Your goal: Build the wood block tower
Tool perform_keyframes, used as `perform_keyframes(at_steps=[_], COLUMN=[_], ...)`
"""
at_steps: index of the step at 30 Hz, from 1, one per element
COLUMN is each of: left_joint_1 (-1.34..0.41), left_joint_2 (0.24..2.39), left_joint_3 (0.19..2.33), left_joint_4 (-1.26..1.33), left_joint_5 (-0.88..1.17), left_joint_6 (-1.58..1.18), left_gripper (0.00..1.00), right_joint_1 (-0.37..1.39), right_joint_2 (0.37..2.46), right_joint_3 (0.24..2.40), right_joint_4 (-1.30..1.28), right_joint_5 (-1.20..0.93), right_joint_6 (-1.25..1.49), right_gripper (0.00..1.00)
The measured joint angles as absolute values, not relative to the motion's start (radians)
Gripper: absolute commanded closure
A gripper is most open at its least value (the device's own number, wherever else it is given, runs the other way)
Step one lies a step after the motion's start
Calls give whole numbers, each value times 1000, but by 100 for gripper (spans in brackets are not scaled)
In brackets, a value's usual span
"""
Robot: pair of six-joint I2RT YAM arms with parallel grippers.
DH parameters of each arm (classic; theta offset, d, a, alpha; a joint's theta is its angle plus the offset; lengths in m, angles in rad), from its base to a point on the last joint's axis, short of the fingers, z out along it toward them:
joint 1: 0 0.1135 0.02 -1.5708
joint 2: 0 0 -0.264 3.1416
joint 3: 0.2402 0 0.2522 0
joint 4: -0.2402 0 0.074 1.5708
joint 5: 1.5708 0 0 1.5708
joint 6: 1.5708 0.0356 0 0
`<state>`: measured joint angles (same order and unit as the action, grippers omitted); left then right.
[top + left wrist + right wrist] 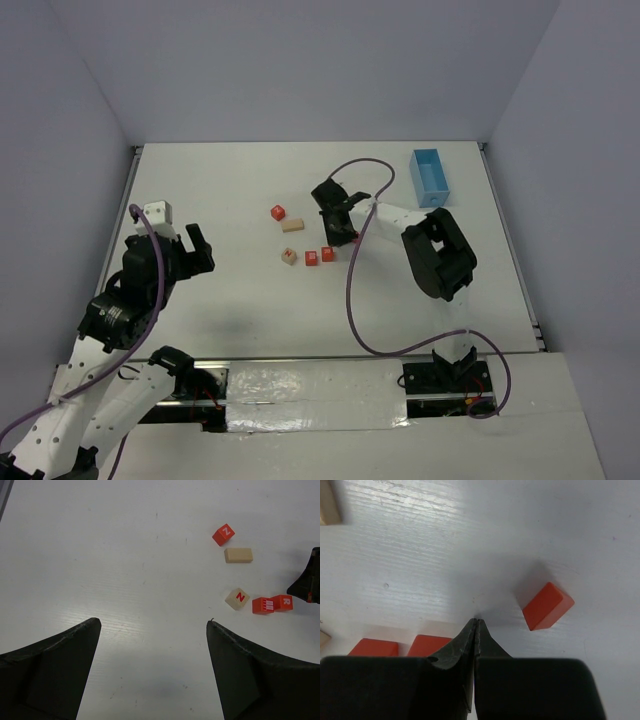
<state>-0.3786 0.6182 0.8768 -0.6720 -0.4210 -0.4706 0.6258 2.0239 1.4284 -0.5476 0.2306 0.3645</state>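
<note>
— Which step is in hand?
— No stacking is judged done; the small wooden blocks are scattered flat near the middle of the white table: a red-orange cube lettered N, a plain pale tan oblong, a tan cube lettered N, two red-orange blocks side by side; another smooth red-orange block is seen just beside the right gripper, whose fingers are pressed together on nothing.
— And next?
— Those fingers must be parted before a block is grasped; flat, hard faces should be pinched squarely; the left gripper is held wide, empty, well apart from the blocks.
</note>
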Motion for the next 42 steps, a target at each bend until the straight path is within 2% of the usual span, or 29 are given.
perform_keyframes(at_steps=[42], left_joint_1=[-379], left_joint_2=[624], left_joint_3=[877], left_joint_4=[-672], left_joint_5=[-421], left_joint_6=[-471], left_gripper=[0], right_joint_1=[663], right_joint_2=[2035], right_joint_3=[1422], right_joint_4=[-473], right_joint_5=[157], right_joint_6=[325], right_gripper=[96])
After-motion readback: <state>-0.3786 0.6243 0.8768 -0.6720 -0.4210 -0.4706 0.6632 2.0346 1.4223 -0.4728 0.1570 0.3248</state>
